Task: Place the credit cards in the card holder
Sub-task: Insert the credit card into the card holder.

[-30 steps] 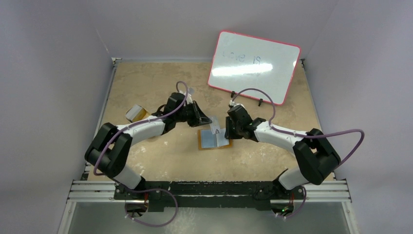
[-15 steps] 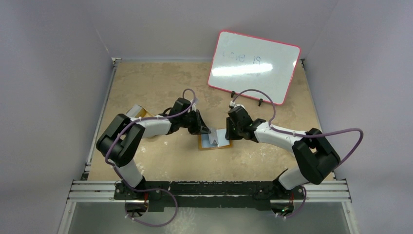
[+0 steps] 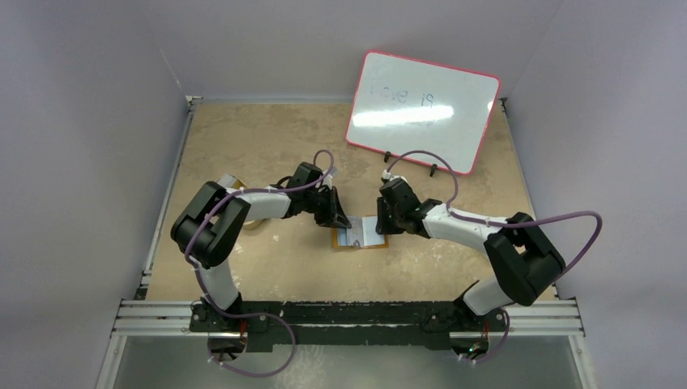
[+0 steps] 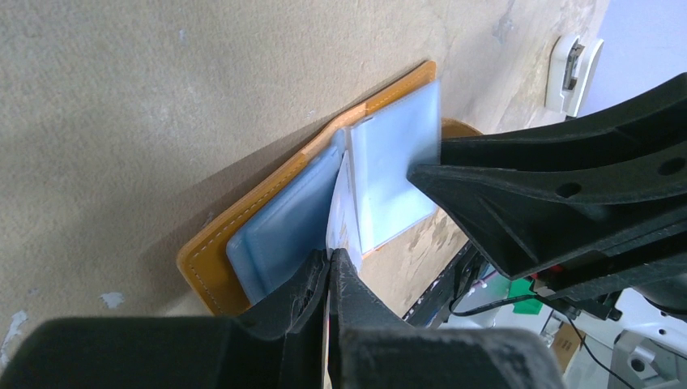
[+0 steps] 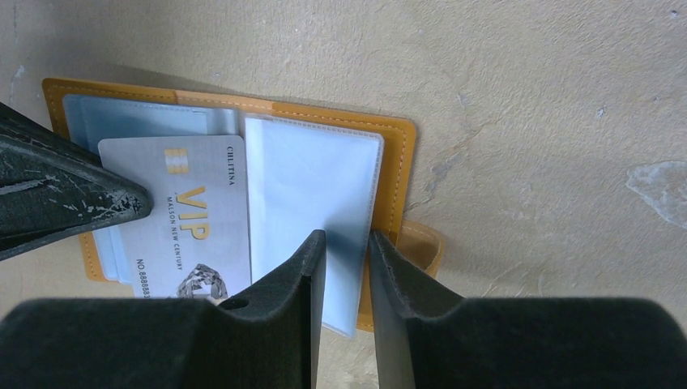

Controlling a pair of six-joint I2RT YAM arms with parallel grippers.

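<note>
Both arms were extended inward, wrists meeting at centre frame in the top view. The left arm (image 3: 259,201) was folded sharply at the elbow. The left gripper (image 4: 332,258) was pinched tight on a credit card (image 4: 342,207). The right gripper (image 5: 344,239) was clamped on a clear sleeve (image 5: 312,178) of the card holder (image 5: 398,162).

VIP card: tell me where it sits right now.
In the right wrist view the VIP card lies over the left half of the open wallet, pinched by the left gripper, beside the clear sleeve.
</note>
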